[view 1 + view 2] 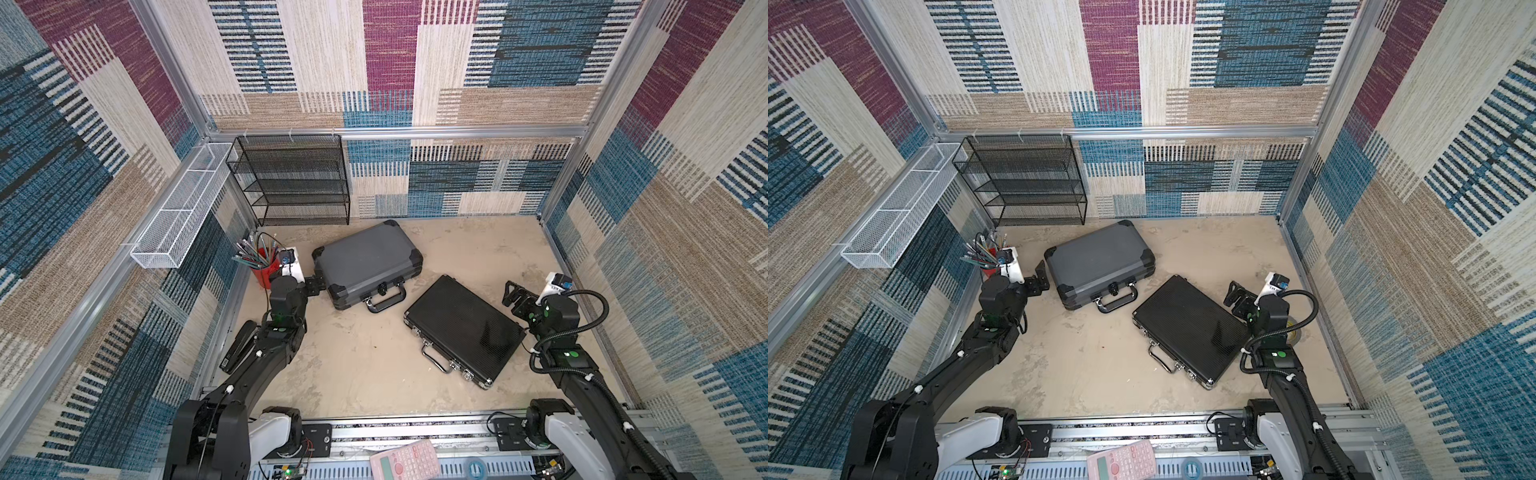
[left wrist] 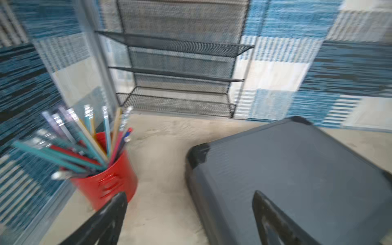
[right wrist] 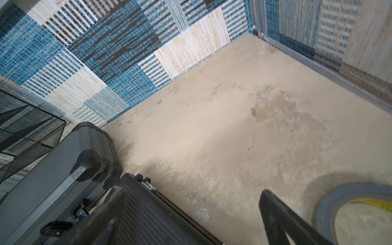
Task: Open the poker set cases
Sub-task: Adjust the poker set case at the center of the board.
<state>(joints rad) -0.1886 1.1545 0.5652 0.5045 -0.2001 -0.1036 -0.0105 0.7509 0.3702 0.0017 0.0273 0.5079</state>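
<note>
Grey case (image 1: 365, 257) shut, left claw (image 1: 316, 284) spread at its nine o'clock. Black case (image 1: 461, 328) shut, right claw (image 1: 514, 293) spread at two o'clock.

You have two poker set cases on the desk (image 1: 365, 365): one grey case (image 1: 365, 257) and one black case (image 1: 461, 328). Beyond the grey case stands one black wire-mesh shelf (image 1: 291, 178). Left of the grey case you have one red cup (image 2: 110, 184), its pencils (image 2: 84, 144) too blurred to count, and one white mesh basket (image 1: 183, 208). Add one pink calculator (image 1: 405, 461), one roll of tape (image 3: 323, 212), and two claws: left claw (image 1: 1041, 274) and right claw (image 1: 1235, 293).
</note>
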